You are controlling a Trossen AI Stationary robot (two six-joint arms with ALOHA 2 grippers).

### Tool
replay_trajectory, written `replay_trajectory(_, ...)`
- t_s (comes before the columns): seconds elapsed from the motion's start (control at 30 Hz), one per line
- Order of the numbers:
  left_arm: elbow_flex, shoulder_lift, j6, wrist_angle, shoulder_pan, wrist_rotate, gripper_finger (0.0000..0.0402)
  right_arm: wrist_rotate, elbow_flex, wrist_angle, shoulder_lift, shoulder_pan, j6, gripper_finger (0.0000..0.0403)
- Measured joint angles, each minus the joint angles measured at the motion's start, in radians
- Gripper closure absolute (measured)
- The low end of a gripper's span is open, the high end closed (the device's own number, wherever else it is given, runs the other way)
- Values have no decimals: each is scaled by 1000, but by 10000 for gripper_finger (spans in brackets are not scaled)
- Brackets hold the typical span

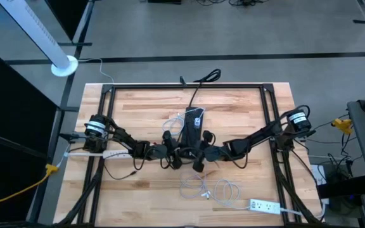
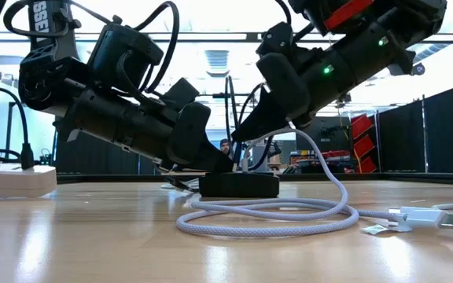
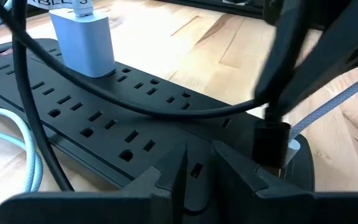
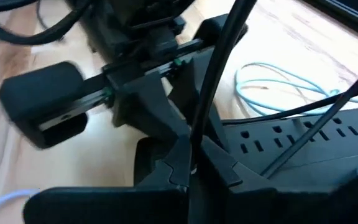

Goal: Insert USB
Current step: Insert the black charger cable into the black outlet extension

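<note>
Braided cable, matte black power strip, woodgrain table

White power strip near table's front edge; white charger.

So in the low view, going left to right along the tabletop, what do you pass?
White power strip → black power strip, with both arms meeting above it → loops of white braided cable → white USB plug lying loose on the wood.
</note>
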Motion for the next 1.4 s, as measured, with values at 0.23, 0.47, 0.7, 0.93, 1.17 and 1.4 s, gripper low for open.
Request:
replay_trajectory(0.23,1,0,1,0,0,0,338,-37,-1,5,-137,-4,-94,402)
replay_trajectory(0.47,1,0,29,3,-2,3,338,-241,-16,10,-305,-64,-155,402)
replay_trajectory(0.7,-2,-27,226,37,-36,213,336,-558,-20,14,-377,-181,-254,402)
replay_trajectory(0.93,-44,-160,291,29,-39,347,334,-793,-20,13,-374,-241,-330,402)
replay_trajectory(1.17,-117,-311,298,46,-10,334,322,-888,-20,15,-368,-241,-477,402)
replay_trajectory(1.4,-100,-347,218,69,38,458,275,-937,-5,20,-303,-232,-544,402)
